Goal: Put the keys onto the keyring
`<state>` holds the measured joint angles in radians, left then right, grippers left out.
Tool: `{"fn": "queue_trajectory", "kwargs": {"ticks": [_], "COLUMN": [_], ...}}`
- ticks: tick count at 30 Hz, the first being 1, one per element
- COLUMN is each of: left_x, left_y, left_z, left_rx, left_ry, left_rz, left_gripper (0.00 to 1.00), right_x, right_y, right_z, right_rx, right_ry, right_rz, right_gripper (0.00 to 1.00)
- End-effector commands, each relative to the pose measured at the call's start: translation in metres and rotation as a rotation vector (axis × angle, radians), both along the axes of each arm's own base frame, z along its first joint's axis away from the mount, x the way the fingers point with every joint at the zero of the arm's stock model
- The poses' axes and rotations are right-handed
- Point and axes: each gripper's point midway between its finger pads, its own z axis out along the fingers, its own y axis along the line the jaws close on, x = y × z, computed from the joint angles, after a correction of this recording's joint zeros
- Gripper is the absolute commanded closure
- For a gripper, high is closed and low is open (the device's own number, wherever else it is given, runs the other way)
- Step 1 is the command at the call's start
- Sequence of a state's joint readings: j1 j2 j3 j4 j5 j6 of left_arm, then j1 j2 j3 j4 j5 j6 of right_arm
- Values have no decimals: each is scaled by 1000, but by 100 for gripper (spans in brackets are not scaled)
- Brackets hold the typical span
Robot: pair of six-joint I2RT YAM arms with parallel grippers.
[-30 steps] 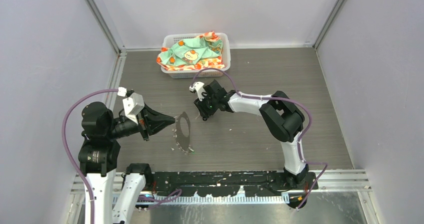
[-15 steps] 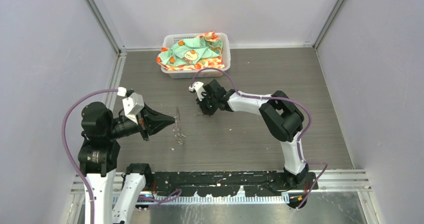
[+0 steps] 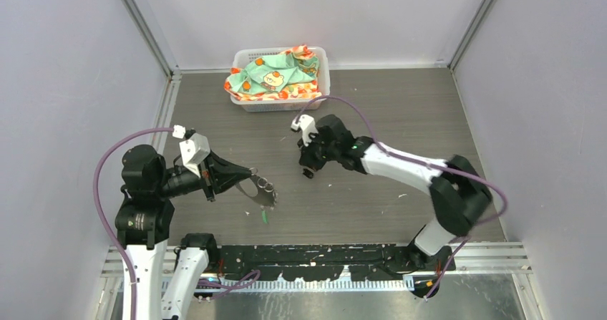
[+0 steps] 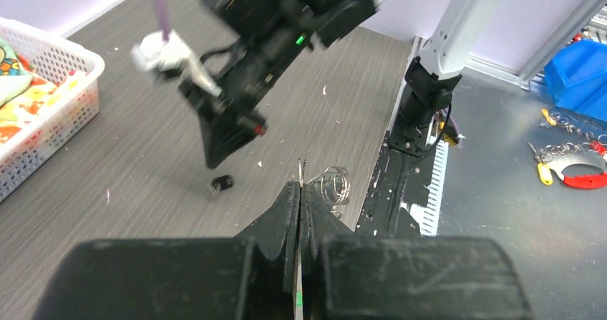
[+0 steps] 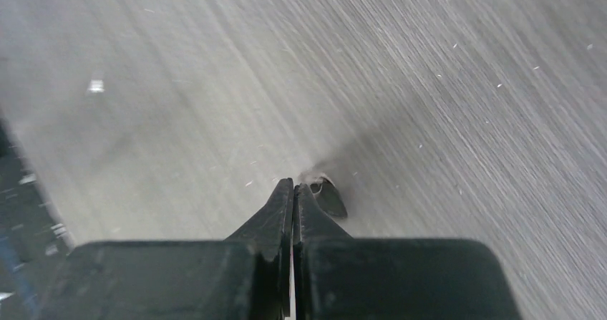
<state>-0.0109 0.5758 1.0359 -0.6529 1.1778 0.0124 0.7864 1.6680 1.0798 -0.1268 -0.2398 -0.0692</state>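
My left gripper (image 3: 250,171) is shut on the edge of the keyring (image 3: 259,189), a thin grey loop hanging out to its right above the table. In the left wrist view the keyring (image 4: 300,168) shows edge-on between the shut jaws, with small wire rings (image 4: 333,184) beside it. The green-headed key (image 3: 263,216) hangs from the keyring below the loop. The black-headed key (image 3: 309,173) lies under the tip of my right gripper (image 3: 308,167). My right gripper (image 5: 293,185) is shut, with the black key (image 5: 331,197) beside its tips, not between them. From the left wrist, the black key (image 4: 222,184) sits just below the right gripper (image 4: 213,162).
A white basket (image 3: 321,84) with patterned cloth stands at the back, also seen at far left from the left wrist as the basket (image 4: 71,84). A black rail (image 3: 322,255) runs along the table's near edge. Beyond it lie a blue bin (image 4: 576,76) and tagged key bunches (image 4: 572,170).
My right gripper has closed and risen from the table. The keyring has swung in my left gripper from standing edge-on to hanging flatter.
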Motion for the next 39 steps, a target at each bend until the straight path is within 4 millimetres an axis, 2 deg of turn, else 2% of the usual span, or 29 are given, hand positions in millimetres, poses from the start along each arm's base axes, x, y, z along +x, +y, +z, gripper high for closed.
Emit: {"fn": "queue_trajectory", "kwargs": {"ticks": [1,5,8,10,11,12,14,15,16,19,20,21,23,32,39], "left_x": [1,3,3,4,4,5,6,6,5,3,2,2,1,-2,-3], "left_y": [1,0,-1,0,0,0,-1,-1,-1,0,0,0,0,0,0], "left_z": [-2,-3,-4,-6,-7,-6,-3,-1,-1,-2,-2,-2,0,5,9], "left_rx": [11,4,1,5,5,0,-19,-23,-24,-13,-10,-10,-12,-17,-17], "left_ry": [-44,-44,-40,-41,-41,-37,-20,-21,-23,-27,-26,-23,-26,-21,-22], "left_rz": [-7,-14,-17,-13,-13,-11,-3,-3,-1,2,2,0,0,2,10], "left_gripper": [100,100,100,99,100,100,100,100,100,99,100,100,99,100,99], "right_x": [-31,-47,-62,-64,-59,-51,-38,-33,-29,-18,-14,-12,-11,17,16], "right_y": [-4,-25,-32,-38,-42,-46,-47,-46,-44,-34,-30,-27,-19,-3,0], "right_z": [77,87,101,104,102,95,81,74,67,47,35,32,13,-15,-42], "right_rx": [201,233,274,297,287,257,202,183,169,132,97,83,55,88,59], "right_ry": [-60,-66,-43,-63,-83,-97,-95,-91,-90,-108,-115,-121,-59,92,175], "right_rz": [33,-13,-16,-39,-67,-115,-159,-171,-174,-140,-110,-79,30,197,245], "right_gripper": [99,99,99,99,93,77,53,46,44,42,42,43,43,43,50]}}
